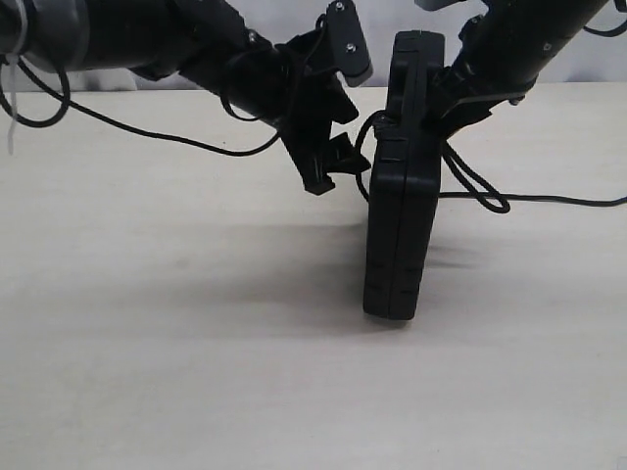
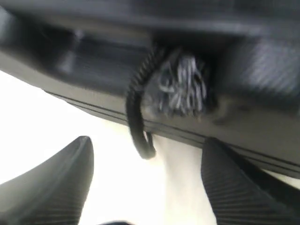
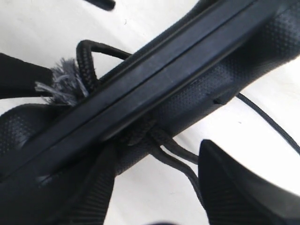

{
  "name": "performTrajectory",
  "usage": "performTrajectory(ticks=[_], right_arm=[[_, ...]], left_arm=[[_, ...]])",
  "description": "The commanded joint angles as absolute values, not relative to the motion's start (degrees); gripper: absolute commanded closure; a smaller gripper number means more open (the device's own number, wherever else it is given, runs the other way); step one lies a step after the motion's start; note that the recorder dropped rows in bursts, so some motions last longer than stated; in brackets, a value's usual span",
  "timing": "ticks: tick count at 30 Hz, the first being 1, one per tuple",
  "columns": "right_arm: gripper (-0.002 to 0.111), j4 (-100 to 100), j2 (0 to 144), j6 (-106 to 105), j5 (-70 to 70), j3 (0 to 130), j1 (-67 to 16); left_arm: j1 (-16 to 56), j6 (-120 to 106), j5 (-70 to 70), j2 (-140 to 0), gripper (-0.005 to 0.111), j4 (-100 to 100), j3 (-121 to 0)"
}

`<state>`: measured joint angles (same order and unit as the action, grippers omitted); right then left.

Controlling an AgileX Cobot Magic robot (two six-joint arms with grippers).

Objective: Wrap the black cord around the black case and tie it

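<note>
Both sets of jaws spread: left gripper (image 1: 338,168) beside the upright black case (image 1: 397,235), right gripper (image 1: 456,103) against its upper right, black cord (image 3: 86,63) crossing its edge.

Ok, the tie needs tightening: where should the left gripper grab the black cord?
Probably just behind its frayed tuft, coming from the left side of the upright black case: that end of the black cord juts free, facing the open left gripper.

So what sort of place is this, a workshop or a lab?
Most likely a robot test lab, though little of the room shows: two black robot arms work over a pale table with a black case and black cord, before a plain wall.
</note>
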<state>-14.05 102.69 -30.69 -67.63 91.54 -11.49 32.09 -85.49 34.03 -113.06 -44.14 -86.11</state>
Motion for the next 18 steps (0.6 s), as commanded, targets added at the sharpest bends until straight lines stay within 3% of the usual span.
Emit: performTrajectory(ticks=[1, 11, 13, 18], right_arm=[[0.057, -14.1, 102.2, -30.6, -67.7, 91.9, -11.5], [0.057, -14.1, 102.2, -30.6, -67.7, 91.9, -11.5], [0.057, -14.1, 102.2, -30.6, -67.5, 91.9, -11.5], [0.057, -14.1, 102.2, -30.6, -67.5, 91.9, -11.5]], left_arm=[[32.2, -82.9, 34.1, -109.8, 0.045, -41.5, -86.4], [32.0, -61.9, 37.8, -104.4, 0.045, -41.7, -86.4], [32.0, -59.5, 41.2, -104.0, 0.05, -43.5, -86.4], [32.0, -59.7, 48.0, -104.3, 0.08, -47.2, -86.4]])
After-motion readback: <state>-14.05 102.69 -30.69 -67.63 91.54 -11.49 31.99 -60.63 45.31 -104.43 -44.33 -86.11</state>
